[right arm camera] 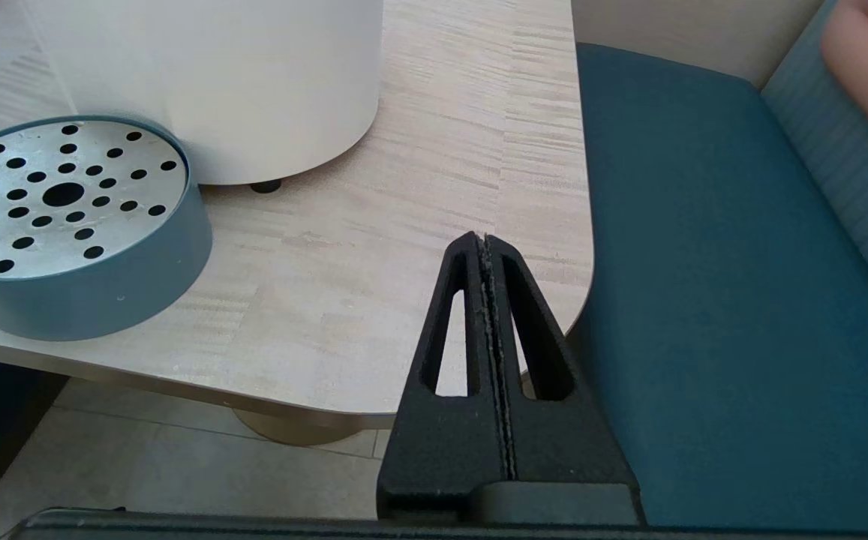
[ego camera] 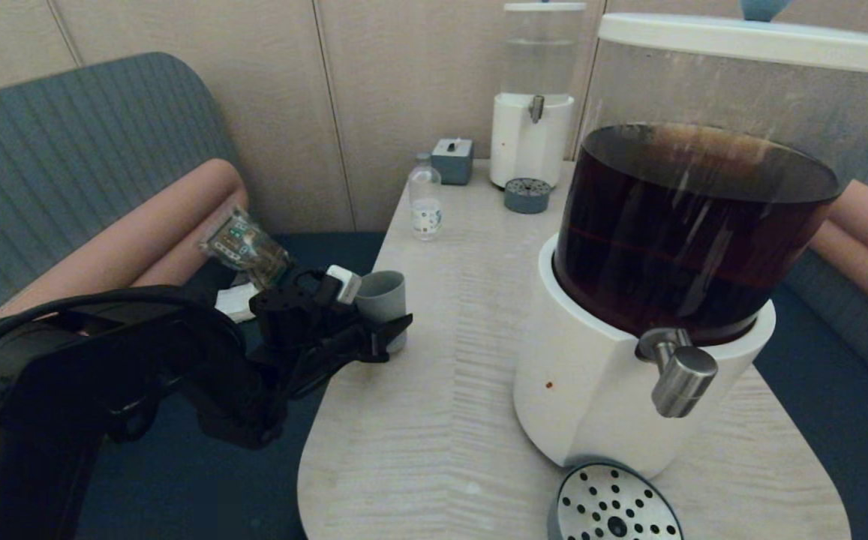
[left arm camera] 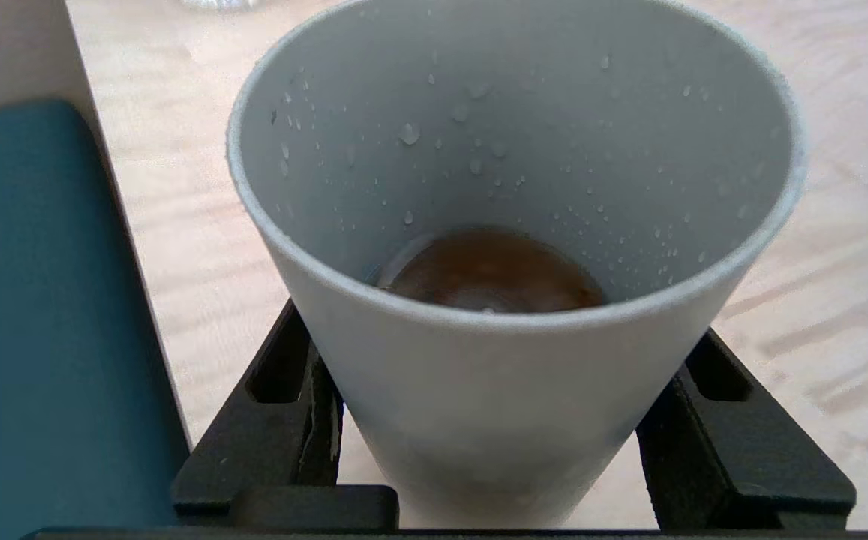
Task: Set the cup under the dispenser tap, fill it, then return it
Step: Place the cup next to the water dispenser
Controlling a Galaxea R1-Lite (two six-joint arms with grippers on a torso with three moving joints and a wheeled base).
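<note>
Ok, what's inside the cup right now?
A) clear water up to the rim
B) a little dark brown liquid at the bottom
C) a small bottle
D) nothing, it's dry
B: the left wrist view looks into the cup and shows a shallow brown pool at its bottom, with droplets on the inner wall.

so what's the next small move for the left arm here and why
Probably open the left gripper and back away. The cup already holds brown liquid at its bottom and stands at the table's left edge, far from the dispenser tap, with the jaws on both sides of it.
</note>
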